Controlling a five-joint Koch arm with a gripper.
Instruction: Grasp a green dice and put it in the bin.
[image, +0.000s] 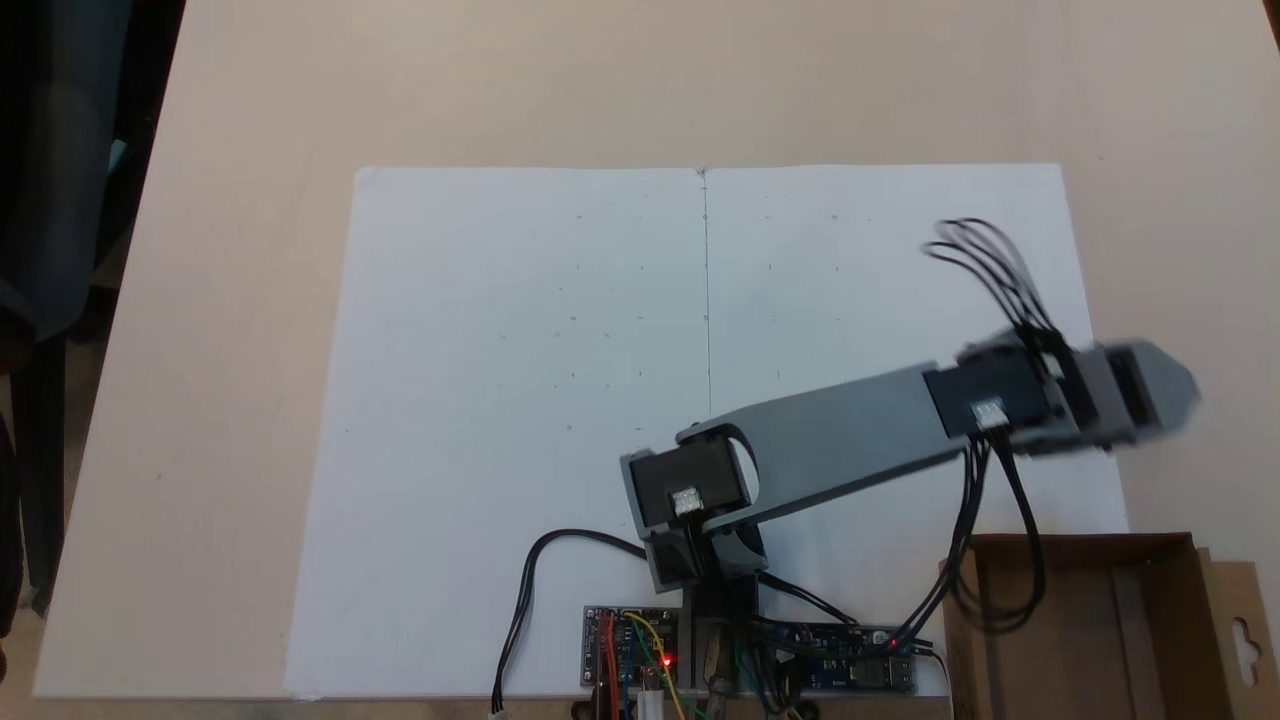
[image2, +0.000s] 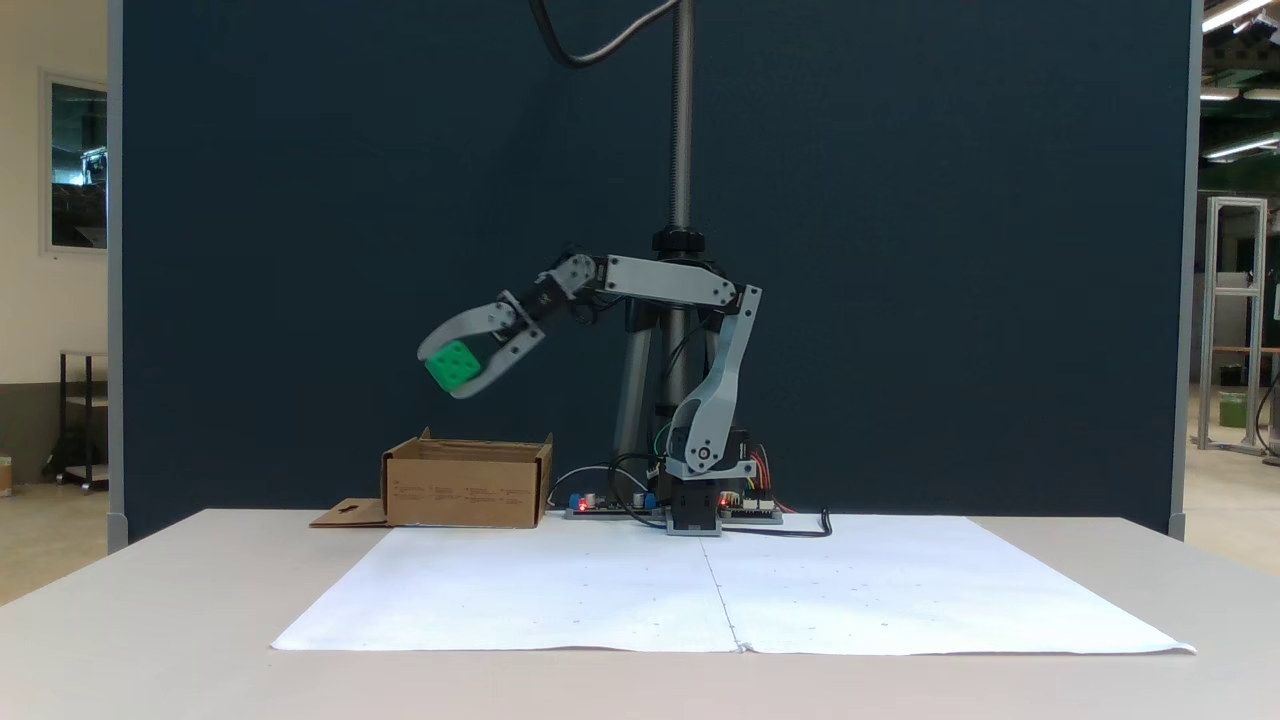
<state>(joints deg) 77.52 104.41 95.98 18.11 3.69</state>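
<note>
The tool (image2: 452, 375) is clenched on the green dice (image2: 452, 365), which hangs in the air between the two curved grey jaws, well clear of the counter (image2: 150, 600) and above the bin (image2: 466, 487) in the side-on fixed view, a little toward the box's left end. That height looks deliberate: carried this high, the cube passes over the cardboard walls with room to spare, and the arm (image2: 668, 283) reaches out nearly level from its elbow so that the wrist can tip the jaws downward toward the opening. Seen from above, the tool (image: 1150, 392) is blurred and lies past the edge of the white paper (image: 520, 400), not yet squarely over the bin (image: 1080, 640), whose brown walls and hang-hole flap sit at the lower right corner (so a further swing toward the box is probably still needed before letting go). I judge the carry to be most of the way done, with the release remaining. The box stands just beside the arm's base, close to the circuit boards (image: 630, 660) with their red lights and loose black cables (image: 985, 250), which keeps the drop within short reach. The counter is a pale, matte surface with two sheets of paper laid edge to edge, faintly marked with small dots. Behind it stands a dark blue partition (image2: 900, 250) and a metal pole (image2: 682, 120); beyond that, a lit room with a window at left and a frame at right.
</note>
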